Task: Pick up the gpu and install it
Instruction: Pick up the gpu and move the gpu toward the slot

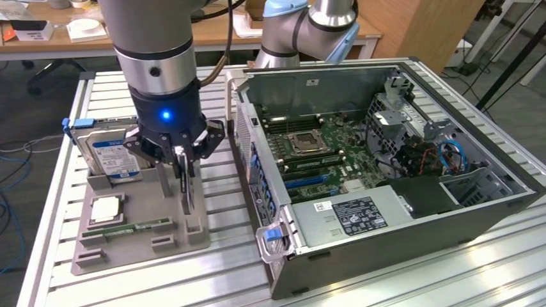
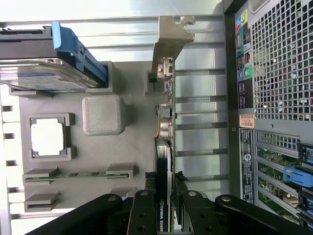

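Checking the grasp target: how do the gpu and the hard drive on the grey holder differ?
The gpu is a thin dark card on edge; the hard drive is a boxy silver block with a blue label. The end effector is closed on the gpu; the hard drive is untouched. Only the hard drive stands in the grey holder.

Bright, even room light; glare whitens the tabletop [image 2: 122,10] slats; the dark pincer [image 2: 166,178] and gpu [image 2: 164,152] look soft up close.

One gpu [image 1: 185,184], one hard drive [image 1: 109,153], one case [image 1: 410,246]
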`<action>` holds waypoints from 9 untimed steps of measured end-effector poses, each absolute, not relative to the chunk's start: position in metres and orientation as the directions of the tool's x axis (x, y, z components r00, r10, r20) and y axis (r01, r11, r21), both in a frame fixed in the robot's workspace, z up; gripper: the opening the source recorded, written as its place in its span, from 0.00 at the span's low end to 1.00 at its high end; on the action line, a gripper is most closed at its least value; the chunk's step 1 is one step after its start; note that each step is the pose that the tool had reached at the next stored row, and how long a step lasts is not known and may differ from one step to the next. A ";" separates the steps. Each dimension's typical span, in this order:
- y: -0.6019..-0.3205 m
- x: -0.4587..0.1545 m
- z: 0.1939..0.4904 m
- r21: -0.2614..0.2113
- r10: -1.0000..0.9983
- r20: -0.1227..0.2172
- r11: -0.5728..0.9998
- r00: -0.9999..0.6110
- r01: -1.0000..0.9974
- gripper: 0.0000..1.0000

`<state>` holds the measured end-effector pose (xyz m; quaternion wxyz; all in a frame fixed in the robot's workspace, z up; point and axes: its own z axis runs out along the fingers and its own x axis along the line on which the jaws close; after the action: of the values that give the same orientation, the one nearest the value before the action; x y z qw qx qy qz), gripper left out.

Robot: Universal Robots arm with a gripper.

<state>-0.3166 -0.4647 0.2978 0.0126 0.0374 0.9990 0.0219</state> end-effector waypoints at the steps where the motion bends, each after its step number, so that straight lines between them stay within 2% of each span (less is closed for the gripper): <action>1: -0.465 -0.317 0.298 0.045 0.075 -0.024 0.996 -0.997 0.074 0.26; 9: -0.465 -0.317 0.299 0.044 0.075 -0.023 0.996 -0.997 0.074 0.26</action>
<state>-0.3166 -0.4647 0.2995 0.0124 0.0374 0.9990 0.0217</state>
